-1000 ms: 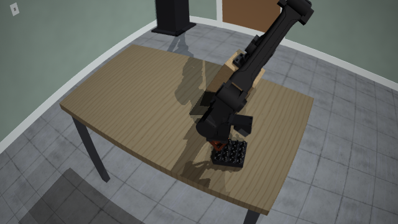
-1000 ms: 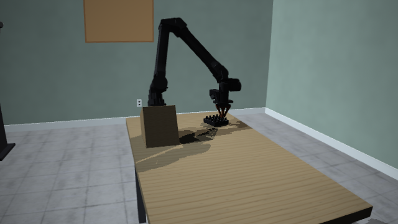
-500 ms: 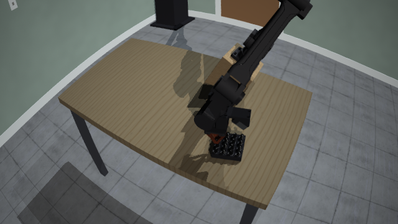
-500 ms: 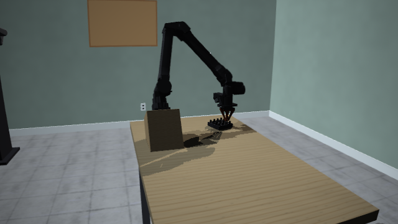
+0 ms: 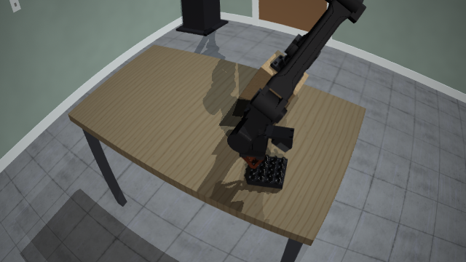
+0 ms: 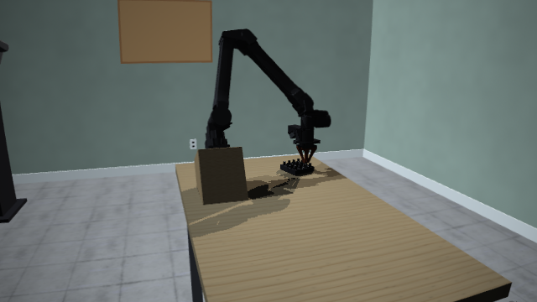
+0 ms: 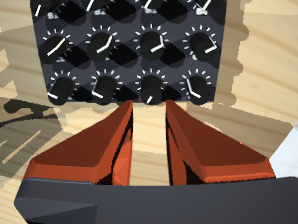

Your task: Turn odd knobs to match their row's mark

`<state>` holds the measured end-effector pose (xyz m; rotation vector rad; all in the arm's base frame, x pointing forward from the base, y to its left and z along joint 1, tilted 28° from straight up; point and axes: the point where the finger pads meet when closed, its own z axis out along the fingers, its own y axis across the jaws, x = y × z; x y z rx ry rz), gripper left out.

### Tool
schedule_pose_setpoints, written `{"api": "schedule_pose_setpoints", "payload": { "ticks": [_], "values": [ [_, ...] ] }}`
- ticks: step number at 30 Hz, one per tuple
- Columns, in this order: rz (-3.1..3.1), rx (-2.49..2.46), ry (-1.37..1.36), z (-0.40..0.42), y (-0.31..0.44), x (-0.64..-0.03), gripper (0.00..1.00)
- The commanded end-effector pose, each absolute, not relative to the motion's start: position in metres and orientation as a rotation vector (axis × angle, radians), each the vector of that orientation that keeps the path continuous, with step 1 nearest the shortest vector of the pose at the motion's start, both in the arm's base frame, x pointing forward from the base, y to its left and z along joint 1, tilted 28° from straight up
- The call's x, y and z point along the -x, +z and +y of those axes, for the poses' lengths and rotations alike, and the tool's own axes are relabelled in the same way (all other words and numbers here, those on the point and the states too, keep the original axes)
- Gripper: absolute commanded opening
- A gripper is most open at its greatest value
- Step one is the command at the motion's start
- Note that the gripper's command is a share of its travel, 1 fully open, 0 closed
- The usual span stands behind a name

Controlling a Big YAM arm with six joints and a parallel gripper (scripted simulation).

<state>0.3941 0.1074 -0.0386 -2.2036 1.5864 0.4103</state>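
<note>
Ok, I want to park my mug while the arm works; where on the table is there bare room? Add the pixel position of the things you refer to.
Bare wood spreads on the table [image 5: 145, 102] [image 6: 336, 235] to the left in the top view, away from the wooden block [image 5: 256, 81] [image 6: 222, 176] and the knob box [image 5: 266, 185] [image 6: 297, 171] [image 7: 175, 65]. It's crowded around the box, with the tool [image 5: 253, 164] [image 6: 307, 161] [image 7: 149, 109] right there.

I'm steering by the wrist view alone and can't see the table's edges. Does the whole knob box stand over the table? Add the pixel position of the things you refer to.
Observer: Yes, the top view shows the whole knob box [image 5: 265, 184] [image 6: 297, 171] [image 7: 122, 67] within the outline of the table [image 5: 145, 109] [image 6: 336, 235] [image 7: 265, 100].
Operator: Which way does the pincer [image 5: 253, 162] [image 6: 306, 162] [image 7: 149, 109] point?
Observer: The exterior view shows it pointing down.
Operator: Anything bulky elsewhere on the table?
Observer: Yes, a wooden block [image 5: 255, 81] [image 6: 222, 176].
</note>
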Motion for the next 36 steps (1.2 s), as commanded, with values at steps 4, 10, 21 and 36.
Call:
{"api": "schedule_pose_setpoints", "payload": {
  "ticks": [4,10,21,36],
  "values": [
    [1.593,2.194,0.404,0.101,-0.04,-0.398,0.18],
    [1.591,2.197,0.407,0.106,-0.044,-0.396,0.18],
    [1.591,2.202,0.416,0.114,-0.051,-0.393,0.18],
    [1.596,2.196,0.412,0.113,-0.054,-0.394,0.18]
  ]
}}
